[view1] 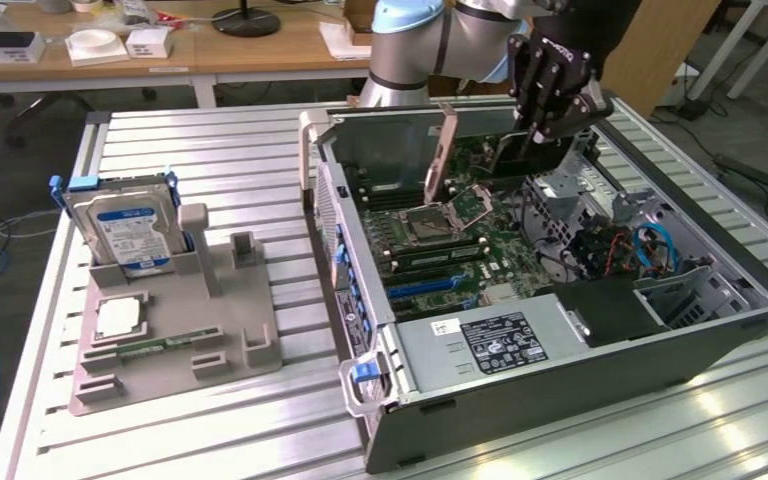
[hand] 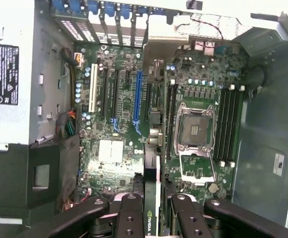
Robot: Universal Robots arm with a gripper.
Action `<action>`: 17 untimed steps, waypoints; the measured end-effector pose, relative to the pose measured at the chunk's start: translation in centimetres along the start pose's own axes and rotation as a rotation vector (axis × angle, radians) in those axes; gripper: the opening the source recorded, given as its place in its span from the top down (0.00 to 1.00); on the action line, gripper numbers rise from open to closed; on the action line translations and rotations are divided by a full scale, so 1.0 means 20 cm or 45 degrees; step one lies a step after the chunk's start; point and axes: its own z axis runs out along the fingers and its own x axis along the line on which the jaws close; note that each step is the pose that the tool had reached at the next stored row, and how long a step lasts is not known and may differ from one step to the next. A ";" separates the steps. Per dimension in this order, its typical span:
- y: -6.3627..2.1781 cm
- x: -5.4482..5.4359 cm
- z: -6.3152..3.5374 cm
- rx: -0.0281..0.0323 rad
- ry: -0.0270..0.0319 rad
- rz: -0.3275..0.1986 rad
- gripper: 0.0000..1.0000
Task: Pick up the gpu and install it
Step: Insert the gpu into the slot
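Note:
My gripper [view1: 540,135] hangs over the open computer case [view1: 704,345], shut on the gpu [view1: 507,160], which it holds on edge above the motherboard [view1: 444,250]. In the wrist view the gpu [hand: 151,148] shows edge-on as a thin dark card with a green logo label, clamped between my two black fingers [hand: 130,214]. It hovers over the board between the long blue slot [hand: 137,99] and the CPU socket [hand: 196,126], clear of the board. The card's bracket end [view1: 440,150] points toward the case's rear wall.
A grey parts stand [view1: 177,320] at the exterior view's left holds a hard drive [view1: 124,225] upright and a processor chip [view1: 117,315]. Inside the case sit the power supply [view1: 491,342], a drive cage [view1: 684,295], cables [view1: 651,250] and memory slots [hand: 229,124].

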 end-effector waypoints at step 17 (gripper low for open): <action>0.007 0.02 0.004 0.0159 -0.0007 -0.119 0.74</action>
